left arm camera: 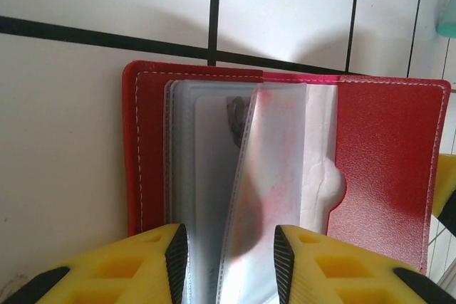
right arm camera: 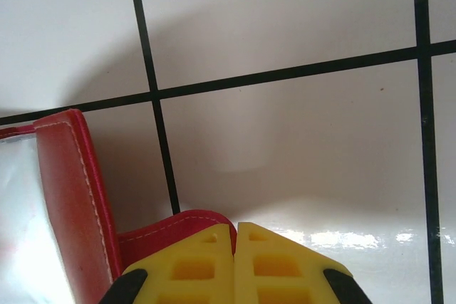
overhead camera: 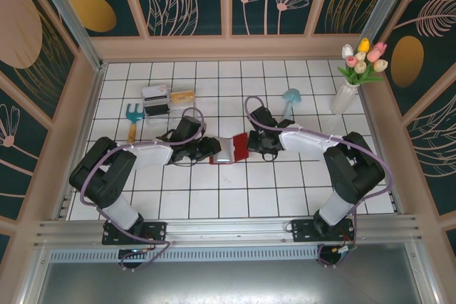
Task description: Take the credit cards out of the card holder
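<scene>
The red card holder (overhead camera: 229, 149) lies open on the tiles between both arms. In the left wrist view its red covers (left arm camera: 388, 154) are spread flat and the clear inner sleeves (left arm camera: 274, 169) fan up. A pale grey card (left arm camera: 210, 176) shows through one sleeve, with a dark mark near its top. My left gripper (left arm camera: 230, 261) is open, its yellow fingers (left arm camera: 142, 265) on either side of the sleeves' near edge. My right gripper (right arm camera: 235, 236) is shut on the holder's red snap tab (right arm camera: 167, 231) at the right cover's edge (right arm camera: 75, 197).
At the back left stand a clear plastic box (overhead camera: 155, 100), a yellowish-tan piece (overhead camera: 182, 96) beside it and a blue toy fork (overhead camera: 133, 114). A light-blue toy shovel and a white vase of tulips (overhead camera: 346, 94) stand at the back right. Wooden walls enclose the floor.
</scene>
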